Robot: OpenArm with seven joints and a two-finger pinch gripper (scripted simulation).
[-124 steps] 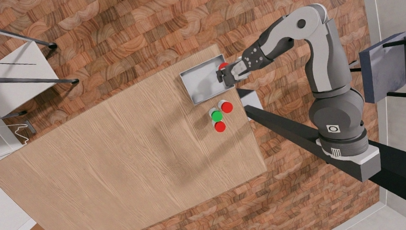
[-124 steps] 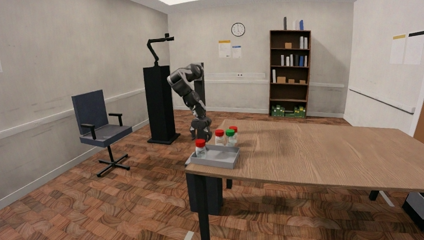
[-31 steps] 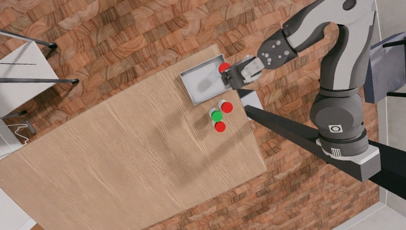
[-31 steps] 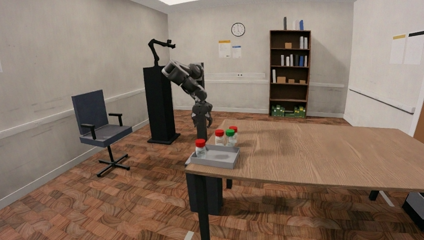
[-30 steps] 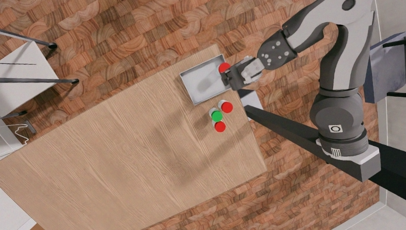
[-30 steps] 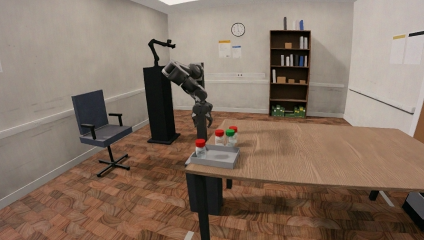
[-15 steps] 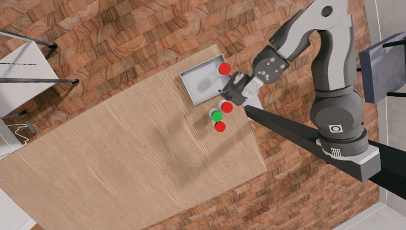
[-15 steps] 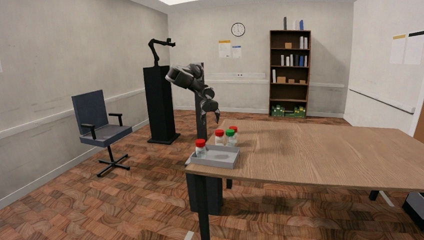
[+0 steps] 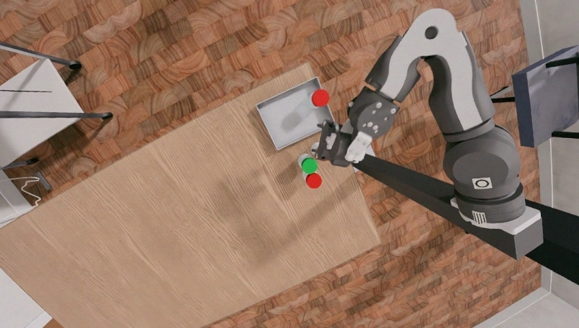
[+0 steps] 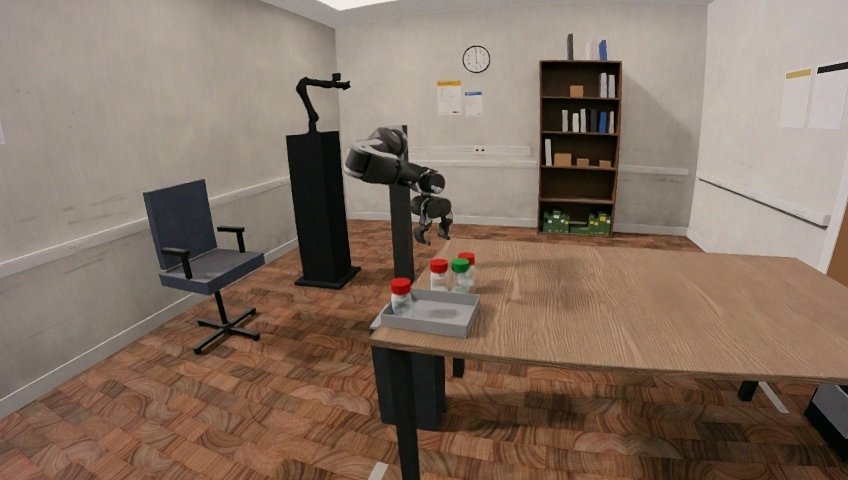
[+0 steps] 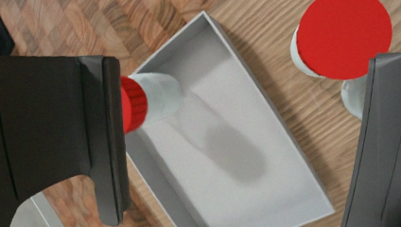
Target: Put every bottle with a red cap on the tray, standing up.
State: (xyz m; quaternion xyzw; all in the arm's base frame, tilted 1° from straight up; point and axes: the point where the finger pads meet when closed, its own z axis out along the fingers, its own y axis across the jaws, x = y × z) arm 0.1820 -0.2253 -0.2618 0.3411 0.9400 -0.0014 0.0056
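Note:
The grey tray sits at the table's corner near the arm. One red-capped bottle stands in its corner, and it also shows in the wrist view. Beside the tray on the table stand a green-capped bottle and a red-capped bottle. Another red-capped bottle stands next to them, mostly hidden under my hand from above. It shows large in the wrist view. My gripper is open and empty, hovering above this group, at the tray's edge.
The three bottles outside the tray stand close together, almost touching. The table edge runs right beside them and the tray. The arm's black mounting beam lies just off that edge. A chair and a black pedestal stand away from the table.

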